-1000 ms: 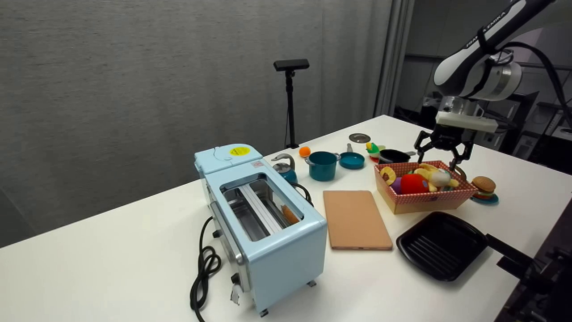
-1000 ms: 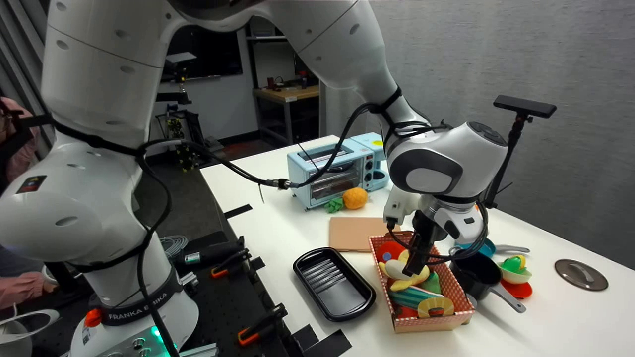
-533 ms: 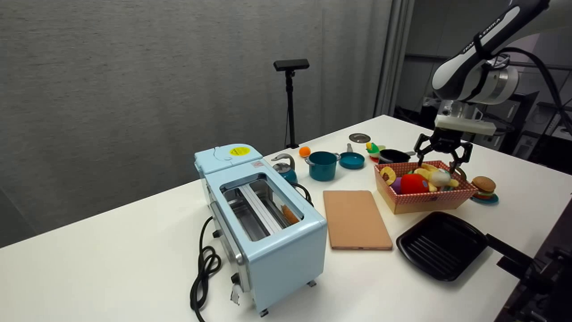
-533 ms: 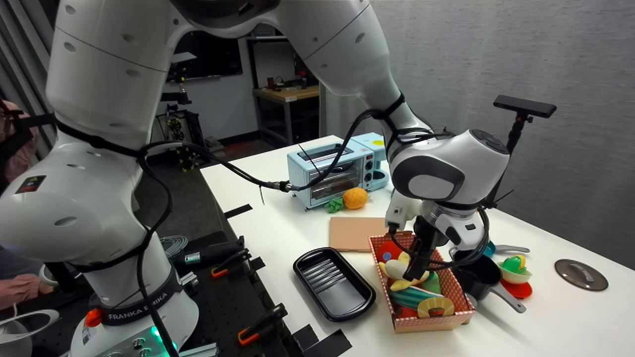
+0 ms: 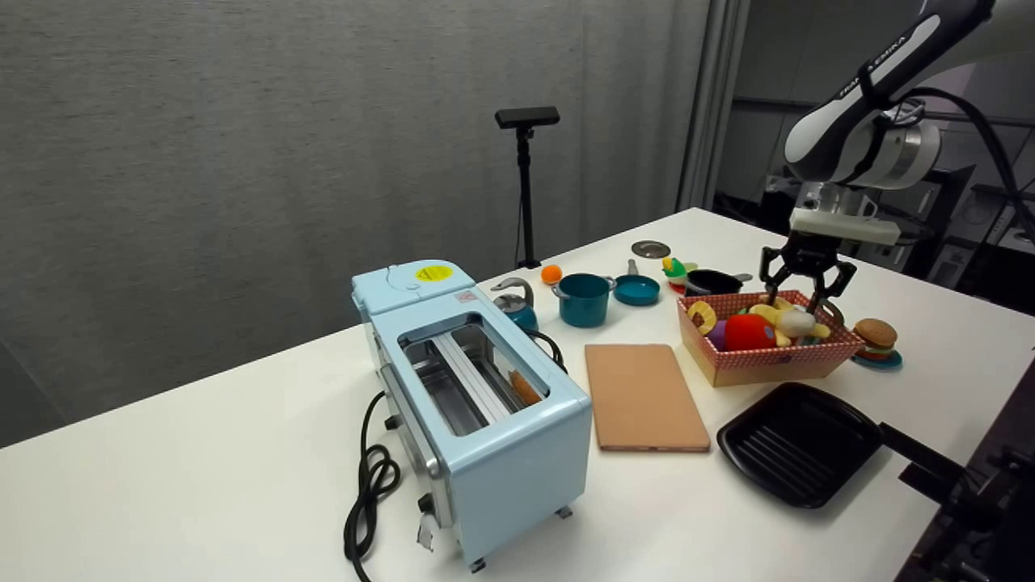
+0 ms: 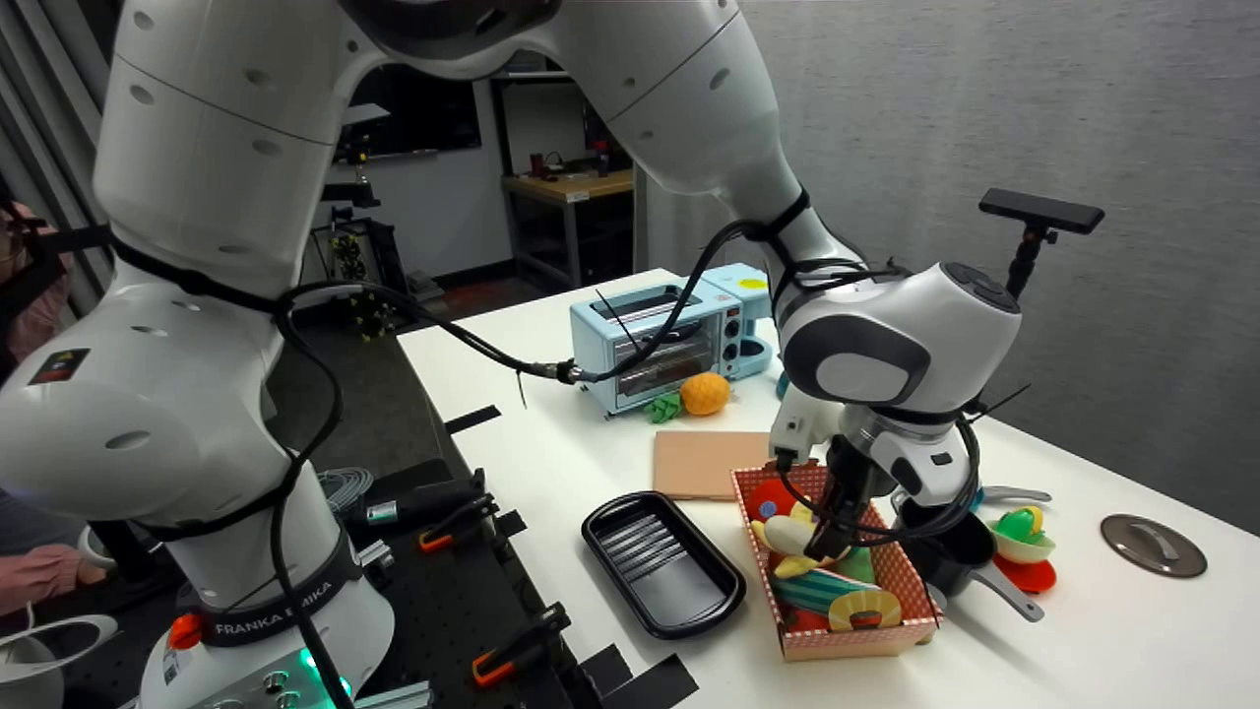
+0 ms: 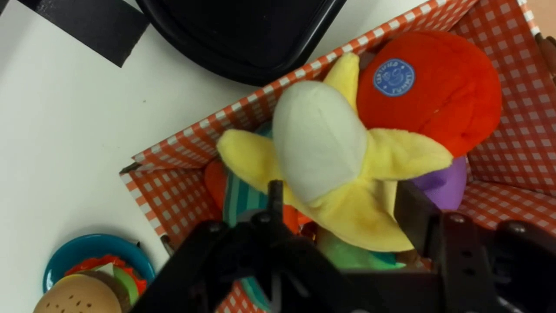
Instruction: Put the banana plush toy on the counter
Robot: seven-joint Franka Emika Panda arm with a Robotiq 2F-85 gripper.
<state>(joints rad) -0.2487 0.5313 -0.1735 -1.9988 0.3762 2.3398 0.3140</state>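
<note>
Both exterior views give you a bright counter [image 5: 202,469] against a dimmer grey curtain [image 5: 323,162]. Your wrist view renders the gripper [image 7: 342,191] dark and out of focus.

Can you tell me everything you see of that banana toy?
The banana plush toy looks soft and fuzzy, with a rounded cream end, three visible yellow peel flaps spread outward, and a yellow body. It lies inside the checked basket, seemingly resting against the red toy and partly covering a striped toy. In the wrist view, the open tool appears to straddle its body; whether they touch isn't clear.
</note>
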